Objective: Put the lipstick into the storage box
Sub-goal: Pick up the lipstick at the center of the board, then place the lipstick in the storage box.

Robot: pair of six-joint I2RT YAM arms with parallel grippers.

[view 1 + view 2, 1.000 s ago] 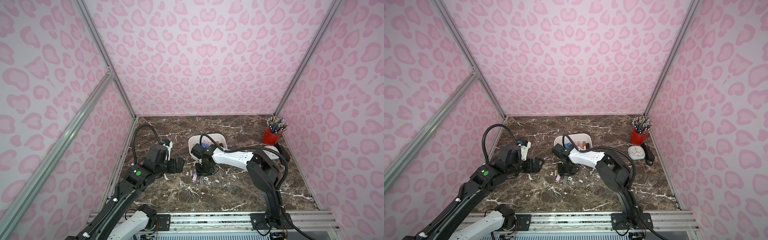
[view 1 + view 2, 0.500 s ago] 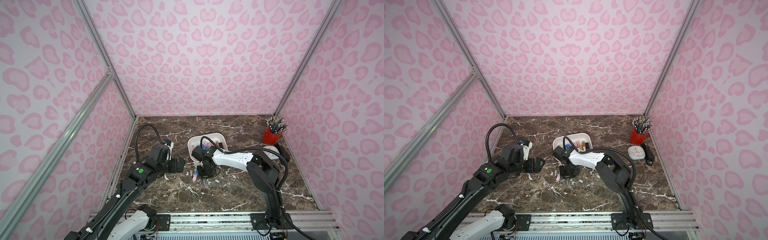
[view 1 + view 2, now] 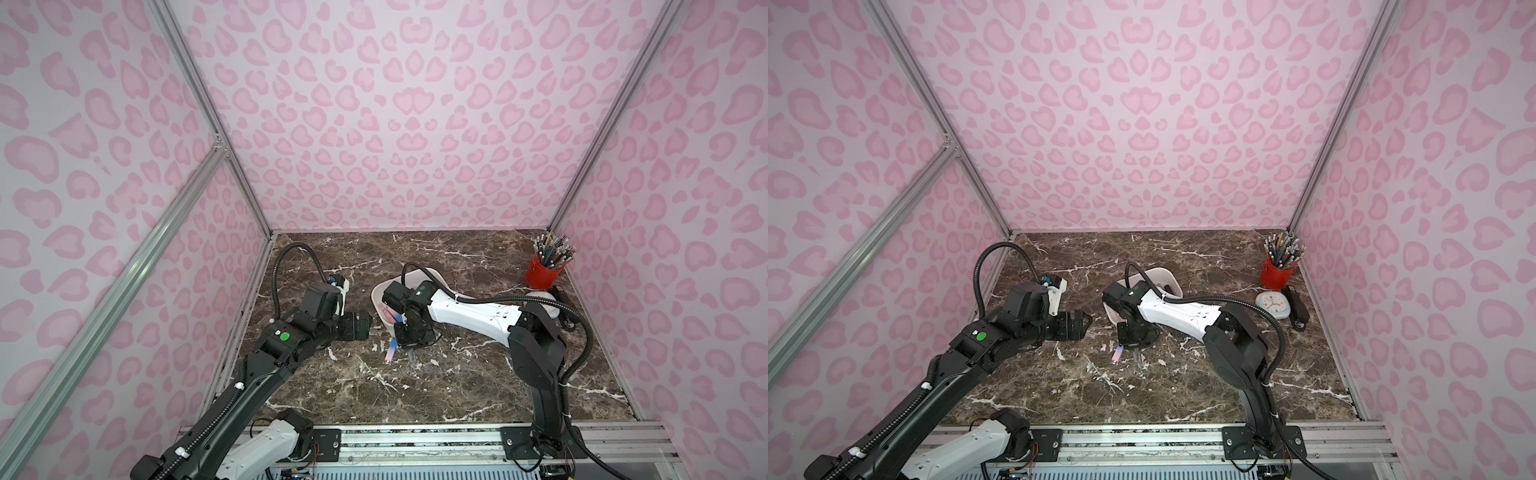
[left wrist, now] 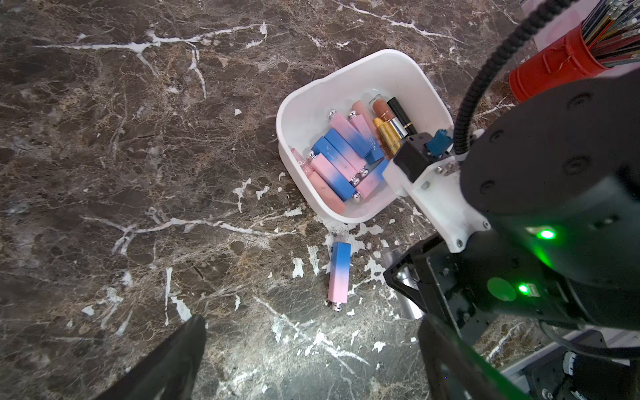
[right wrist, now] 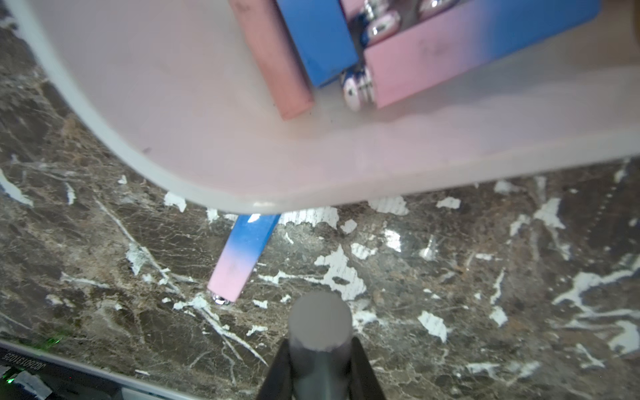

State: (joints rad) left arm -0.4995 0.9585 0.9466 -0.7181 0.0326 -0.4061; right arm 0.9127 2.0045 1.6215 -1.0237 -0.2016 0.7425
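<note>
Wht storage box [image 4: 304, 117], blu-pink lipstick [image 4: 339, 273], grey tube [image 5: 320, 322].

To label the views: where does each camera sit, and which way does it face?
Top views: high in front, facing down and forward over the table; left arm, right arm show.
Left wrist: on the left arm, looks down at the storage box; its open jaws and the right arm show.
Right wrist: low, facing the box's edge; jaws hold a grey tube.
Shared: both wrist views show the blue-pink lipstick.
</note>
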